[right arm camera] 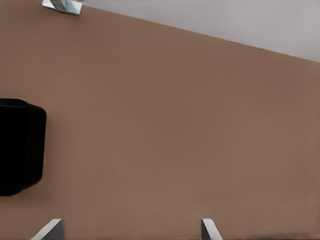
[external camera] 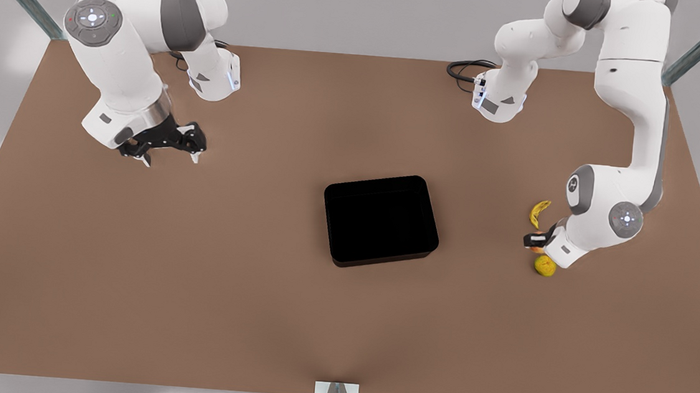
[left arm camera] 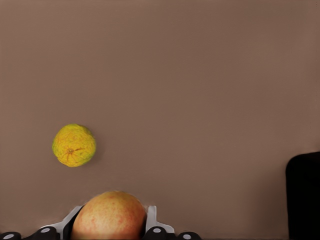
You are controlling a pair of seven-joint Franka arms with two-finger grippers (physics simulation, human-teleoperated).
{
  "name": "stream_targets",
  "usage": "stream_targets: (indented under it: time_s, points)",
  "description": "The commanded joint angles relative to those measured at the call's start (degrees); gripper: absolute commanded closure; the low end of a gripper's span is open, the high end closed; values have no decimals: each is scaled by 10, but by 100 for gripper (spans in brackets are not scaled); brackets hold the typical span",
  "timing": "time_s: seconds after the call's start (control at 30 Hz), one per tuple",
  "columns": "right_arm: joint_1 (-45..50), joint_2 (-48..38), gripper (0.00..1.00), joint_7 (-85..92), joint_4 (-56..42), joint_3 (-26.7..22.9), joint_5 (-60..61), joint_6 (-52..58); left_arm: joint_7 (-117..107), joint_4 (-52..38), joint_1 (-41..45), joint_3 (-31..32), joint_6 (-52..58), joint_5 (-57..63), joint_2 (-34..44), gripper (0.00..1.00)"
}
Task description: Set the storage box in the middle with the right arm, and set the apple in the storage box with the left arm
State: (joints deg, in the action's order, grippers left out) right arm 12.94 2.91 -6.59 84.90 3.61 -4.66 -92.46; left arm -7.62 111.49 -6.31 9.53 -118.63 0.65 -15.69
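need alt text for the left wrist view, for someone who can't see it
The left gripper holds the apple between its fingers above a brown table. A yellow-green fruit lies on the table beyond it, and a corner of the black box shows at the edge.

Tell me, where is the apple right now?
The apple sits between the left gripper's fingers at the front view's right, between the banana and the yellow-green fruit, well apart from the storage box.
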Motion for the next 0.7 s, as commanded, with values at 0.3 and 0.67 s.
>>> stream_targets:
  time_s: [0.3, 0.67]
  points:
    - [2, 1, 0, 0, 1, 0, 0, 1, -282, -119, 292, -5, 22, -50, -42, 31]
    - [6, 1, 0, 0, 0, 1, 0, 2, -344, -164, 353, -6, 4, -44, -82, 0]
